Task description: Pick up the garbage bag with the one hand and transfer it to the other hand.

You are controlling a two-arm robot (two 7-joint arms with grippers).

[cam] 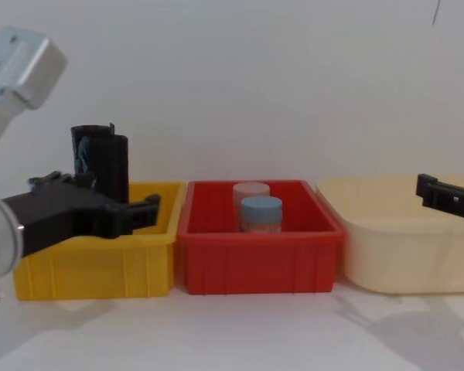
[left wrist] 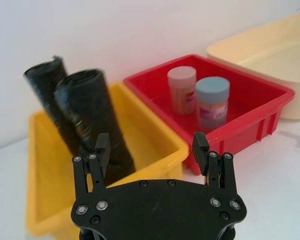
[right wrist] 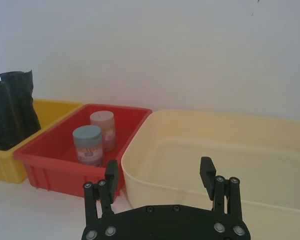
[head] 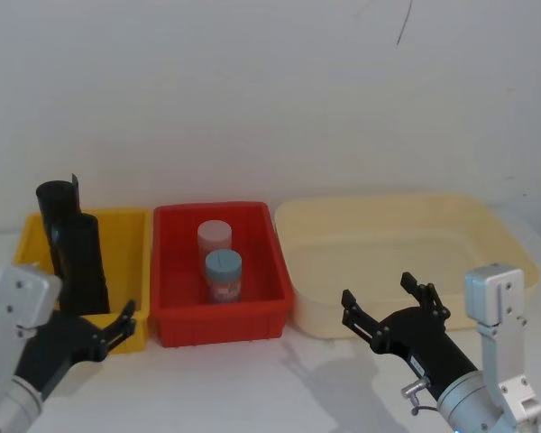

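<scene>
1. White wall [head: 270,90] behind, pale table [head: 252,388] below; three containers stand in a row along the wall
2. My left gripper [left wrist: 151,144] is spread wide with nothing between its fingers. It sits low at the front wall of the yellow bin [head: 133,236], about level with the rim in the chest view, pointing into the bin
3. Just beyond that gripper, the garbage bag [head: 79,262] stands inside the yellow bin: a thick, glossy black roll, tilted slightly and rising well above the rim. I see no contact between my fingers and the bag
4. Behind the bag and touching it is a slimmer black roll [head: 54,200] with a flared top, standing in the same bin
5. Next in the row is the red bin [head: 221,323], between the yellow bin and the cream tub [head: 388,216]. It holds two upright jars: a blue-lidded jar [head: 223,273] in front and a pink-lidded jar [head: 214,234] just behind it
6. My right gripper [head: 377,290] is also wide open and holds nothing. It hovers above the table in front of the cream tub's near wall, well apart from the bag
</scene>
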